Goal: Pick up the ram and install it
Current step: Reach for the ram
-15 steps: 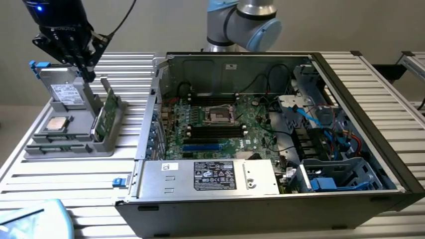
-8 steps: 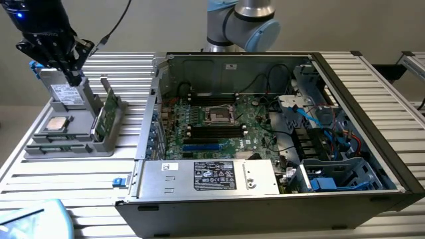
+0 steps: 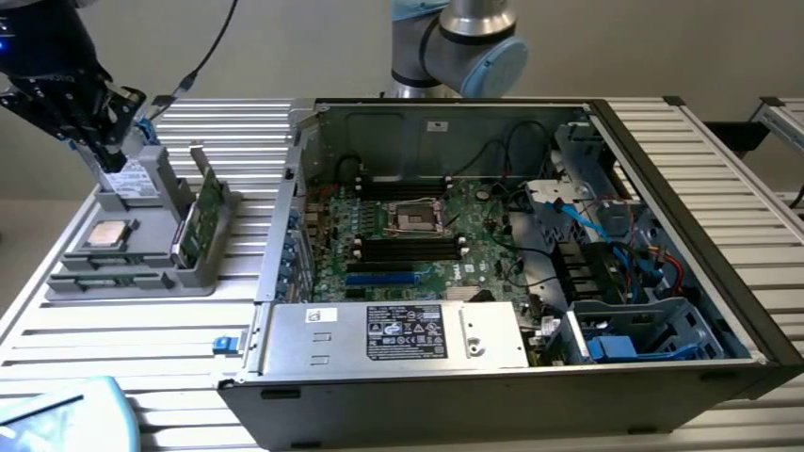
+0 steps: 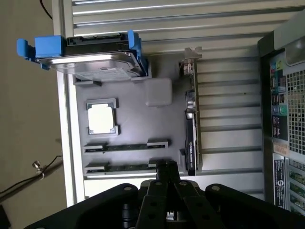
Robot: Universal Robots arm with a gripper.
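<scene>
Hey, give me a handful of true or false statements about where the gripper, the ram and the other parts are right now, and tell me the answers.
1. The computer case is open, with its motherboard in sight. True.
2. The gripper is inside the computer case. False: it is above the grey tray, at the exterior view's left of the case.
3. Sticks of ram lie in the tray. True.
4. The hard drive sits in a red carrier. False: the carrier is blue.
5. The green card lies flat inside the case. False: it stands on edge in the tray.
</scene>
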